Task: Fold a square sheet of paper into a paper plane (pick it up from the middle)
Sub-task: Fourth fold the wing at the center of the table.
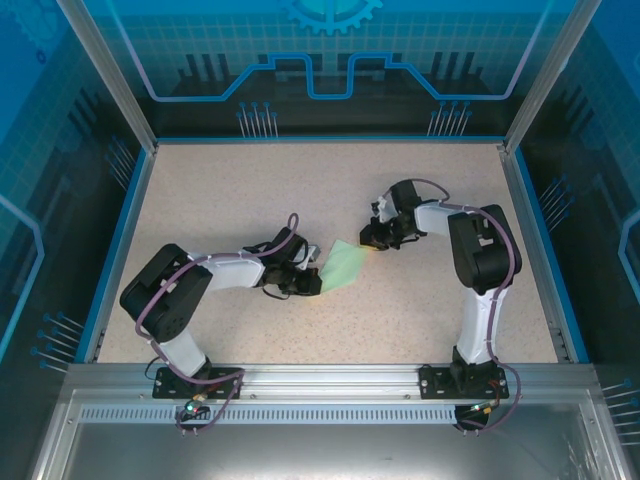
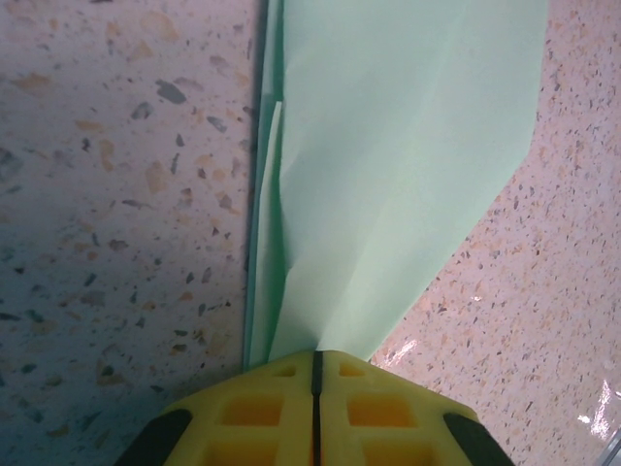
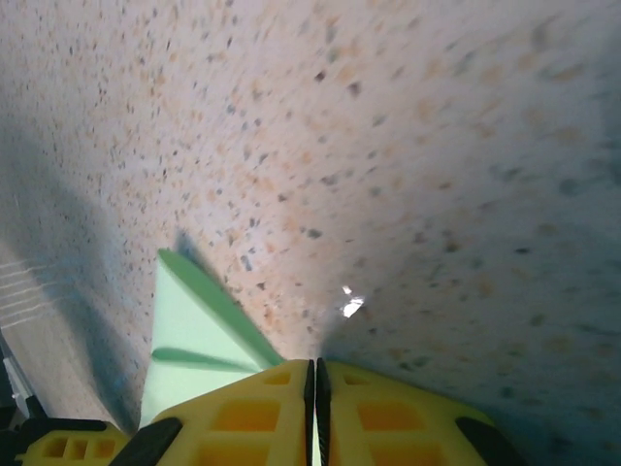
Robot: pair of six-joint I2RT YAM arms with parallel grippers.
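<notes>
The pale green sheet of paper [image 1: 345, 265] is folded into a tapering, pointed shape with layered creases and lies between the two grippers near the table's middle. My left gripper [image 1: 315, 275] is shut on its near-left end. In the left wrist view the paper [image 2: 388, 175] fans out from between the closed yellow fingers [image 2: 315, 354], over the table. My right gripper [image 1: 368, 241] is slightly open at the far-right edge. In the right wrist view its jaws [image 3: 312, 364] are slightly apart, and the paper [image 3: 189, 340] spreads to the left.
The speckled beige table [image 1: 250, 190] is bounded by blue-edged walls [image 1: 128, 210] on three sides and an aluminium rail [image 1: 320, 378] at the near edge. The left gripper's yellow fingers [image 3: 68, 447] show at the lower left corner of the right wrist view.
</notes>
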